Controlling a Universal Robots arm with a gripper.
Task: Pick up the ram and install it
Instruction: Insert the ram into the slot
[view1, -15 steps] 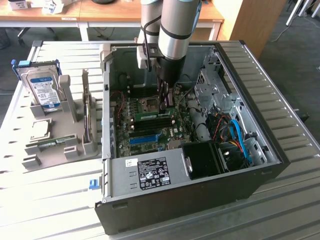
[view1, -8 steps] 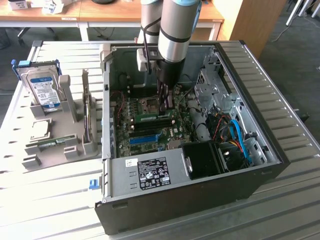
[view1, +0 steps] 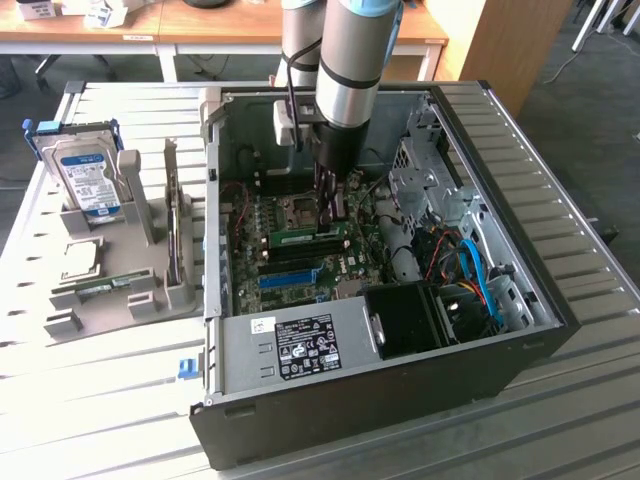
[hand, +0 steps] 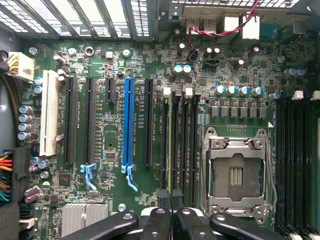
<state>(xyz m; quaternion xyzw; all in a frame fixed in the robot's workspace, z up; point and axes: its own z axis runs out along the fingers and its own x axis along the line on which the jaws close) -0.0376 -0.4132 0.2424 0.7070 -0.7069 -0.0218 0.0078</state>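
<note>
The ram (view1: 300, 238) is a long green stick standing on edge in a memory slot of the motherboard (view1: 255, 225), inside the open computer case (view1: 380, 420). My gripper (view1: 333, 212) reaches straight down from the arm onto the stick's end nearer the exterior view's right. In the wrist view the ram (hand: 172, 145) shows edge-on as a thin line in a black slot, running straight between my black fingers (hand: 161, 217). My gripper (hand: 171, 197) is shut, its tips pressed together around that thin edge.
A silver hard drive (view1: 85, 175) stands in a grey holder (view1: 120, 265) at the exterior view's left, beside a small green board (view1: 103, 286). A blue slot strip (hand: 128, 125), the CPU socket (hand: 235, 172), drive cage (view1: 425, 175), cables (view1: 470, 265) and power supply (view1: 300, 345) crowd the case.
</note>
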